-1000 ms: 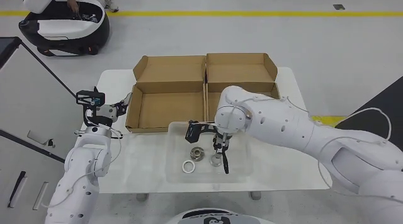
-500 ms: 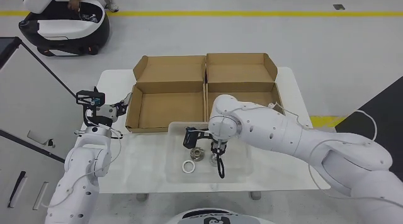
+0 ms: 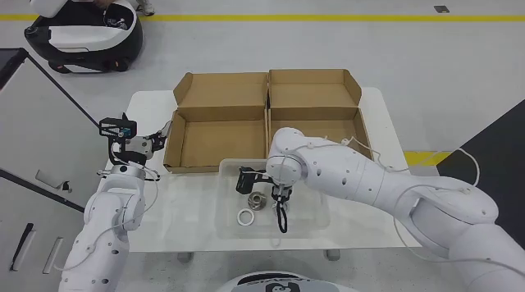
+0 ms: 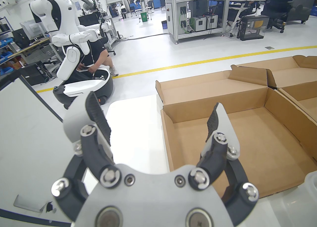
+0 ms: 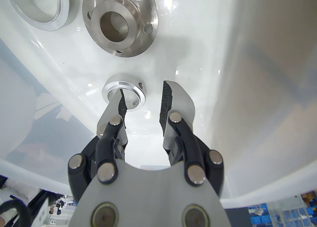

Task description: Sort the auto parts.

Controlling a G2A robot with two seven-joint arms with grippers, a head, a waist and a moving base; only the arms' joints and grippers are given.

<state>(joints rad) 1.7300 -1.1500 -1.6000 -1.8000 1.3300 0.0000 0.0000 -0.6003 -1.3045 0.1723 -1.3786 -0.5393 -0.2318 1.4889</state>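
A white bench [image 3: 184, 210] carries three things. Two open cardboard boxes stand touching side by side along its far half, the left box [image 3: 215, 143] and the right box [image 3: 320, 120], with lids folded back. A clear tray [image 3: 310, 214] sits just in front of them, near the front edge.

Yellow floor line [image 3: 328, 18], 2nd robot [image 4: 47, 12] in bkgd
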